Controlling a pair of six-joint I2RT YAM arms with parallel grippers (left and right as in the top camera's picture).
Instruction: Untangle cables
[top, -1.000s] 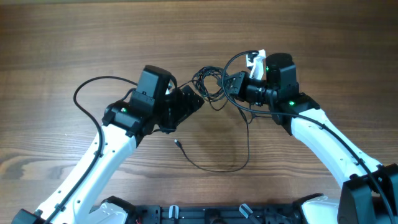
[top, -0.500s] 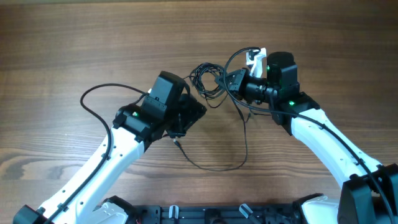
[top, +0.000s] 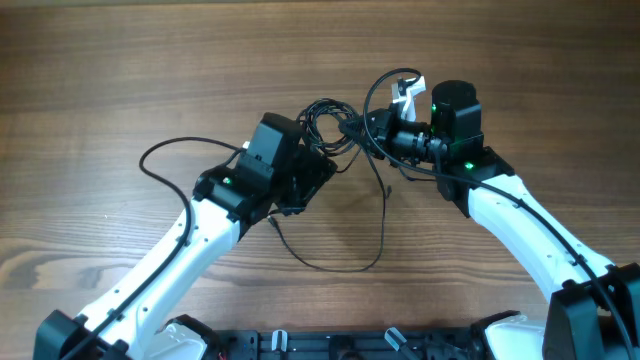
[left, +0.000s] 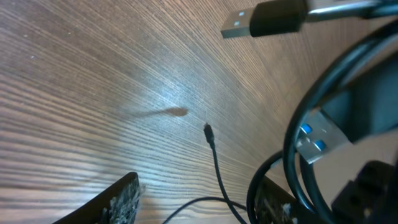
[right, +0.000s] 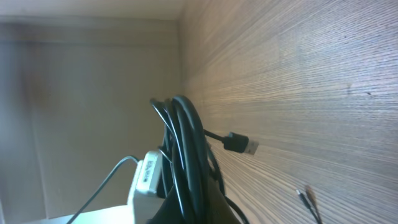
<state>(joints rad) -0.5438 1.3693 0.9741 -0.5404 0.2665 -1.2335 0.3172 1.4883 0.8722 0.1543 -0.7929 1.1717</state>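
Observation:
The cables form a dark tangle of loops (top: 328, 125) at the table's middle. My right gripper (top: 366, 130) is shut on that bundle (right: 186, 149), and a black USB plug (right: 239, 144) sticks out of it. One thin cable (top: 380, 225) trails down from the tangle, curves left and ends in a small plug (top: 275, 222). My left gripper (top: 318, 172) sits just below-left of the tangle. In the left wrist view it (left: 199, 185) stands open, with the thin cable (left: 217, 174) and its tiny plug (left: 207, 129) lying between the fingers, untouched. Thicker loops (left: 305, 124) hang past its right finger.
The left arm's own black cable (top: 160, 155) loops over the wooden table (top: 100, 60) at the left. A white tag (top: 405, 95) sits by the right wrist. The robot base (top: 350, 345) lines the near edge.
My left arm has moved slightly right toward the tangle, and its jaws have narrowed. The trailing thin cable and its plug shifted slightly left. The right gripper kept its hold.

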